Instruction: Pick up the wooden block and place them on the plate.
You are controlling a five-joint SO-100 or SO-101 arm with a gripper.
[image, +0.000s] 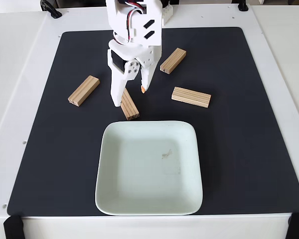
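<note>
Nearest us, the plate (148,199) sits empty. We see the pincer (129,97) spread, straddling one wooden block (130,105) — an off-centre closure could twist it away, toward the plate's rim.

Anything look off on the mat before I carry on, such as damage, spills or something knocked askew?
Nothing damaged or spilled. Four light tan wooden blocks lie scattered at different angles on the black mat. The square pale mint-green plate holds no block, only a faint smudge near its middle.
</note>
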